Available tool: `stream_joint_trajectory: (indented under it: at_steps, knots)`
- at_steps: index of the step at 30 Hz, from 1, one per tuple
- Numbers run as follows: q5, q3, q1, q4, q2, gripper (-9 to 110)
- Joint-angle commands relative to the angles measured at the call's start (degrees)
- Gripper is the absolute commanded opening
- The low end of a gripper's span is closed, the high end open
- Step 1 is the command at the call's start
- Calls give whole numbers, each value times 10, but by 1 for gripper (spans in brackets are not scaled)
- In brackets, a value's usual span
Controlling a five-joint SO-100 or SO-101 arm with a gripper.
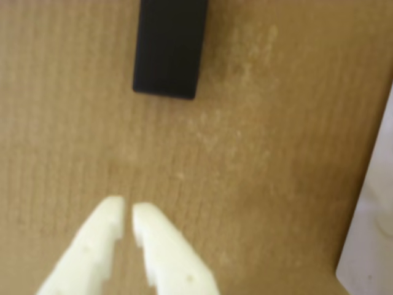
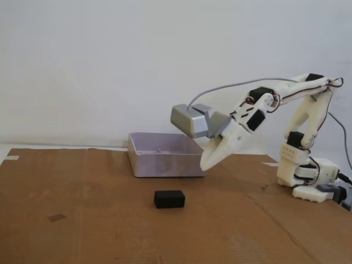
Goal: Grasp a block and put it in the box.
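- pincer [image 2: 204, 163] is up in the air with its two white fingers pretty much pressed together and nothing between them. in the wrist view we only see a thin slit between the tips [image 1: 127, 212].
- the block [image 2: 169, 198] is lying on the brown cardboard [image 2: 82, 220], lower and to the left of the tips in the fixed view, well apart from them. in the wrist view it's out at the far edge [image 1: 169, 52].
- the box [image 2: 165, 157] sits further back, behind the block, with the pincer hanging close to its right front corner.
- what we'd worry about: if we drop down without spreading the fingers first, we'll just poke or shove the block instead of straddling it.
- also, it looks light and the cardboard is smooth-ish, so an off-centre close could spin it or scoot it away.
- swinging left carelessly could clip the box wall, since the arm is right by it.
- hard to see: the wrist view is blurry and cuts off the block's far end, so we can't tell its full length there.
- we can't see the box floor from the fixed view.
- a pale thing at the right edge of the wrist view [image 1: 374, 233] is too blurry to name.
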Motion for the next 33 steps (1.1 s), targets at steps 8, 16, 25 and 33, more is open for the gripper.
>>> stream_joint_trajectory:
  at_steps: [8, 16, 25, 33]
  knots:
    - [-6, -125, 5, -30, -46, 17]
    - [-6, -184, 6, -30, -103, 29]
    - [-6, -202, 4, -30, -120, 40]
    - [-6, -194, -3, -30, -121, 44]
